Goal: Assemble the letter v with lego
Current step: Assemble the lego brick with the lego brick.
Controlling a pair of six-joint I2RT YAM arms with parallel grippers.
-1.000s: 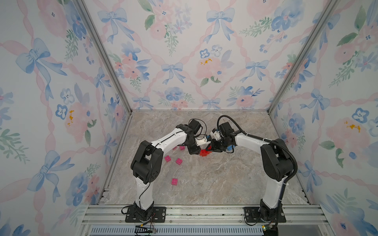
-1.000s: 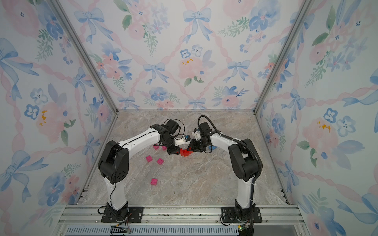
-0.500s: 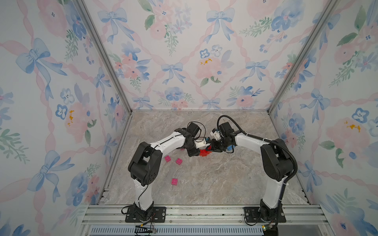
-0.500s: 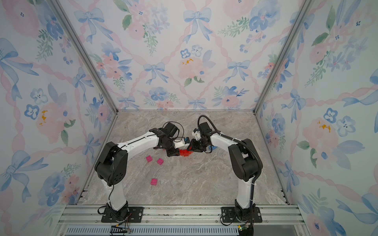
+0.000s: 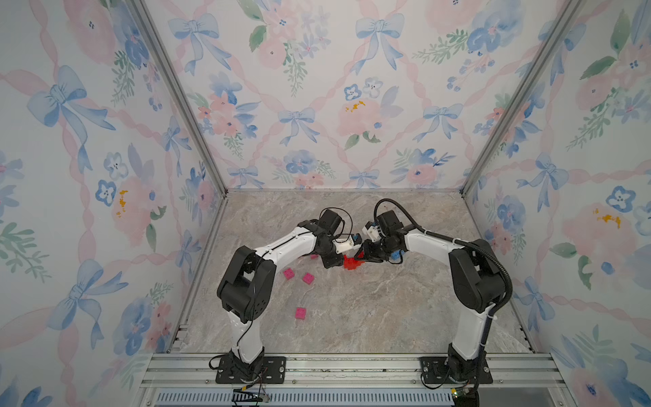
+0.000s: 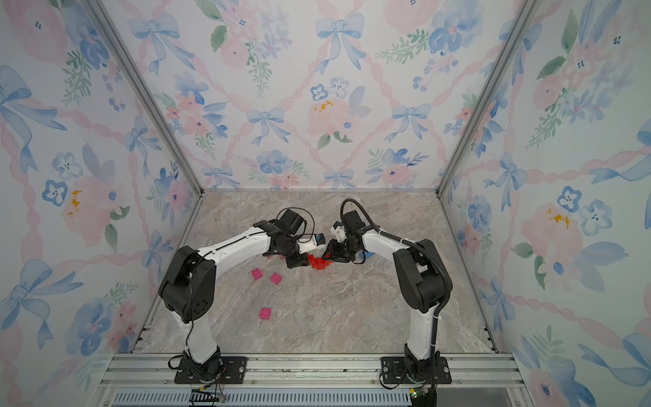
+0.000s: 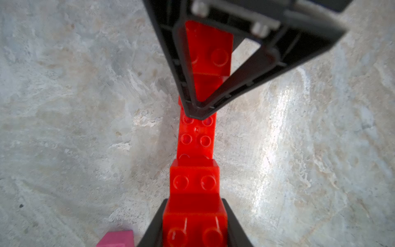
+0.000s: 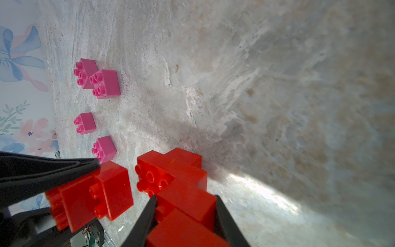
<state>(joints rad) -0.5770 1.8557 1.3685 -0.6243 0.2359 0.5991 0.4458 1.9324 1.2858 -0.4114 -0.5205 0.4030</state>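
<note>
In both top views the two arms meet over a cluster of red lego (image 5: 352, 262) at mid-table. My left gripper (image 7: 194, 201) is shut on a stepped pair of red bricks (image 7: 194, 179). My right gripper (image 8: 184, 197) is shut on a longer stepped run of red bricks (image 8: 171, 175). In the right wrist view a narrow gap shows between the two red pieces, with the left-held piece (image 8: 111, 188) beside the other. The right gripper's fingers (image 7: 245, 81) show from the left wrist view, over the red run. A blue brick (image 5: 397, 254) lies half hidden under the right arm.
Loose pink bricks lie on the marble table to the left of the red cluster: two close together (image 5: 289, 273) (image 5: 308, 278) and one nearer the front (image 5: 300, 313). The right wrist view shows several pink bricks (image 8: 105, 83). Floral walls close in three sides.
The left arm's wrist has shifted slightly to the left. The right arm and the red bricks have stayed where they were, and both grips are unchanged.
</note>
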